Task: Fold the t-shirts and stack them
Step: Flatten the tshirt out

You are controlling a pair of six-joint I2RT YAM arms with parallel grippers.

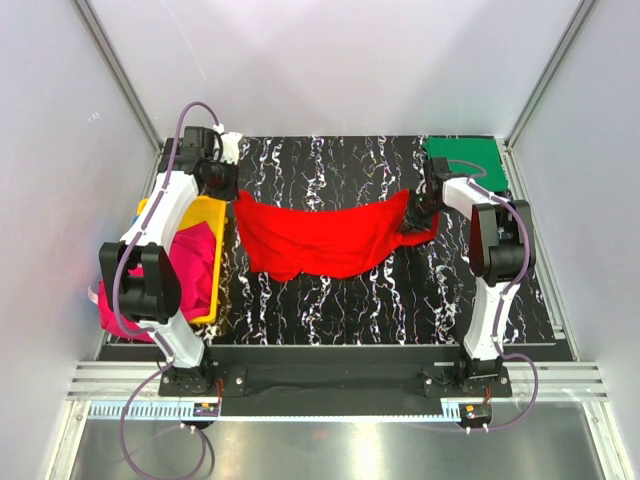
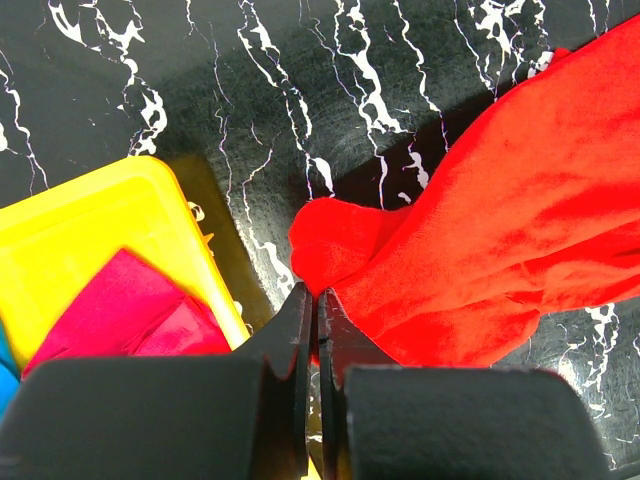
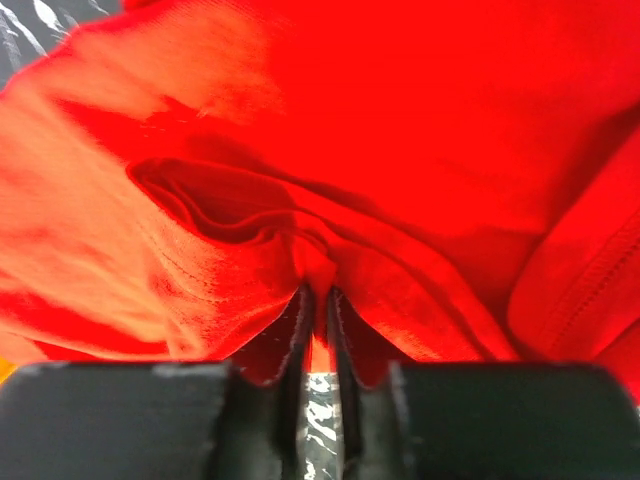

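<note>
The red t-shirt (image 1: 318, 238) hangs stretched between both grippers over the middle of the black marbled table (image 1: 330, 310). My left gripper (image 1: 232, 196) is shut on its left corner, seen in the left wrist view (image 2: 316, 295) with red cloth (image 2: 480, 230) spreading right. My right gripper (image 1: 408, 215) is shut on its right end; the right wrist view (image 3: 318, 292) shows a pinched fold of red cloth (image 3: 380, 130). The dark green t-shirt (image 1: 464, 160) lies folded at the far right corner. The magenta t-shirt (image 1: 190, 265) lies in the yellow tray. A sliver of turquoise (image 2: 5, 375) shows beside it.
The yellow tray (image 1: 211, 215) sits at the table's left edge, under the left arm, also in the left wrist view (image 2: 90, 220). White walls enclose the table on three sides. A metal rail (image 1: 330, 385) runs along the near edge.
</note>
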